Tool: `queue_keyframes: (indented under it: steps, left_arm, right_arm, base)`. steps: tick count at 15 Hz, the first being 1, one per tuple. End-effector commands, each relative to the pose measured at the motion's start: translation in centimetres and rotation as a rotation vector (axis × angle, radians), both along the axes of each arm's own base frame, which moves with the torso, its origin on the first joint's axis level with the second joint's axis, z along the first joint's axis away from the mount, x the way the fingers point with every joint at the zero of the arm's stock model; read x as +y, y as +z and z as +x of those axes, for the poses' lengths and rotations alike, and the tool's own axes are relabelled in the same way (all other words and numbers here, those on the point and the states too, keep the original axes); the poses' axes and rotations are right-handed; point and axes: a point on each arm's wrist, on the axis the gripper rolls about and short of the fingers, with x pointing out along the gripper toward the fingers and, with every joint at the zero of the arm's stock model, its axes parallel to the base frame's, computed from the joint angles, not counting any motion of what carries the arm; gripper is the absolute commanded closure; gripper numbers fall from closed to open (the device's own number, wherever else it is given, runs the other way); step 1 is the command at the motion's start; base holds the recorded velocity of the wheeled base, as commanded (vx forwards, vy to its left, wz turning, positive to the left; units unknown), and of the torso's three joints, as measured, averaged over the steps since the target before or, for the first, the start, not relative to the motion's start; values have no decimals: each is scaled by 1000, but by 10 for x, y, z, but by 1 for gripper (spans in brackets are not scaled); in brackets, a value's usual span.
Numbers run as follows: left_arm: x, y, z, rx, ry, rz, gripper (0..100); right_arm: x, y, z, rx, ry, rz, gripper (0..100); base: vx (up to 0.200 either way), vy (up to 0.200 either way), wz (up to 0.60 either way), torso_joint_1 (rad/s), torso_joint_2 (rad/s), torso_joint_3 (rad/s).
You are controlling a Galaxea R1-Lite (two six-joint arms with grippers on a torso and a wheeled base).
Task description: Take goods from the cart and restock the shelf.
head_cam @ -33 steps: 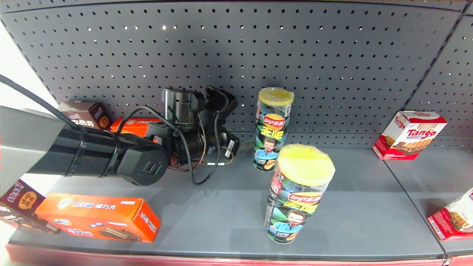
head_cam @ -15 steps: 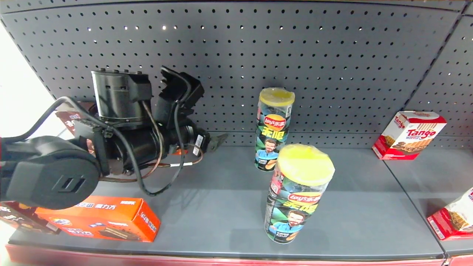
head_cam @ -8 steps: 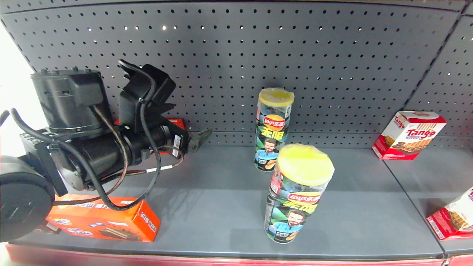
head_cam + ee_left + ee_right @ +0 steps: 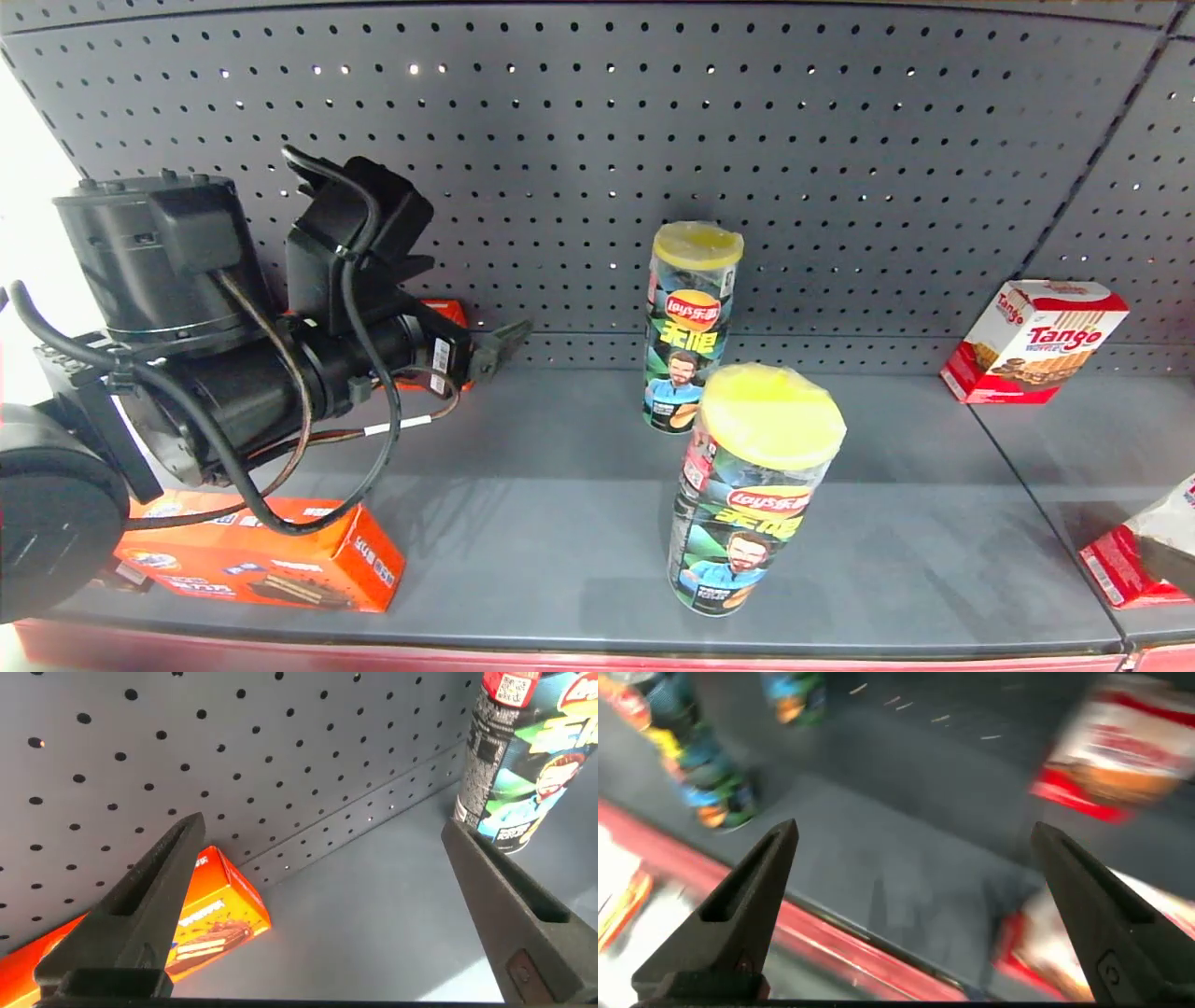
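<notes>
My left fingers (image 4: 140, 910) are spread wide apart with nothing between them. In the head view they hang (image 4: 499, 341) just above the rear left part of the shelf (image 4: 560, 523), close to the pegboard back wall (image 4: 653, 140). Between them I see bare shelf floor and the foot of the back wall. An orange box (image 4: 220, 919) lies flat against that wall just beyond one finger, and the rear chip can (image 4: 509, 756) stands off to the side of the other. I touch neither of them. My right fingers (image 4: 738, 905) are also released and empty. They are held out over the front edge of the shelf, above its red lip (image 4: 831, 943), and that view is badly smeared. I can only make out the chip cans as coloured streaks on one side and red-and-white packs (image 4: 1120, 756) on the other. The goods all sit on the shelf. The rear chip can (image 4: 691, 327) stands upright near the back wall, and the front chip can (image 4: 752, 485) stands upright in front of it near the shelf's edge. The two are close, but I cannot tell whether they touch. A second orange box (image 4: 271, 560) lies flat at the front left under my left arm. A red-and-white wafer box (image 4: 1032, 341) leans tilted against the back wall on the right, and another red-and-white pack (image 4: 1125, 560) sits at the far right edge.
</notes>
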Motion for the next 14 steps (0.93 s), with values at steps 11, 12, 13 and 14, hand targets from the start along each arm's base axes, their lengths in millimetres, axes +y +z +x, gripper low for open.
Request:
queue_keyframes:
  steps: [11, 12, 13, 14]
  left_arm:
    - [-3, -5, 6, 13, -3, 5, 0]
    - [-3, -5, 7, 9, -4, 3, 0]
    - [-4, -6, 9, 8, -4, 2, 0]
    - [-5, -6, 10, 6, -4, 2, 0]
  right_arm:
    - [89, -43, 86, 261, 281, -156, 0]
    - [91, -45, 88, 266, 281, -160, 0]
    - [92, -46, 90, 271, 273, -164, 0]
    - [93, -47, 91, 271, 261, -169, 0]
  base:
    - [0, 0, 0, 0, 0, 0]
    - [0, 0, 0, 0, 0, 0]
    - [0, 0, 0, 0, 0, 0]
    - [0, 0, 0, 0, 0, 0]
